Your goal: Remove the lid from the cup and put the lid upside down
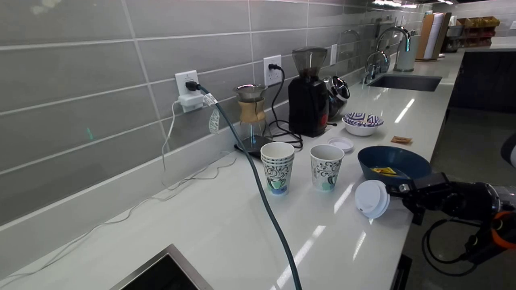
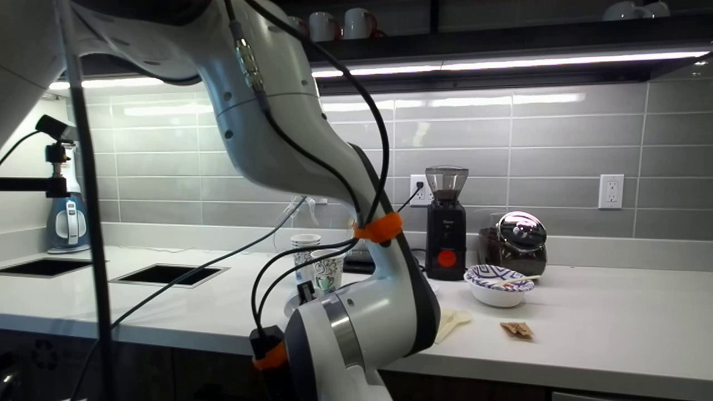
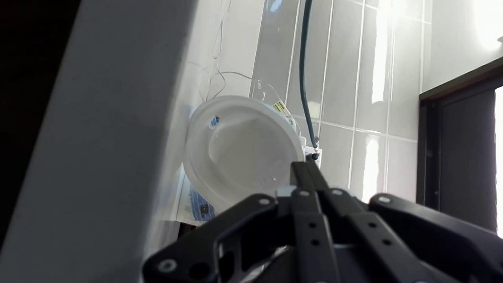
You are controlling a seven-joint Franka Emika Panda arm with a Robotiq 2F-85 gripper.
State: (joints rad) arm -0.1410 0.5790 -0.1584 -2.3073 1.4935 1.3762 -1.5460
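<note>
The white lid (image 1: 371, 198) is tilted nearly on edge, its outer face toward an exterior view. Its hollow underside fills the middle of the wrist view (image 3: 247, 153). My gripper (image 1: 397, 190) is shut on the lid's rim, with the fingers pressed together in the wrist view (image 3: 305, 167). The lid is just above the counter; whether it touches is unclear. The cup (image 1: 326, 168) stands upright and open, without a lid, beyond the held lid; it also shows in an exterior view (image 2: 328, 273). The arm mostly hides gripper and lid in that view.
A stack of paper cups (image 1: 277, 171) stands beside the cup. A dark blue bowl (image 1: 397, 152) with yellow packets is close behind the gripper. A flat white disc (image 1: 341, 144), a patterned bowl (image 1: 363, 125) and a grinder (image 1: 308, 100) stand farther back. A thick cable (image 1: 264, 197) crosses the counter.
</note>
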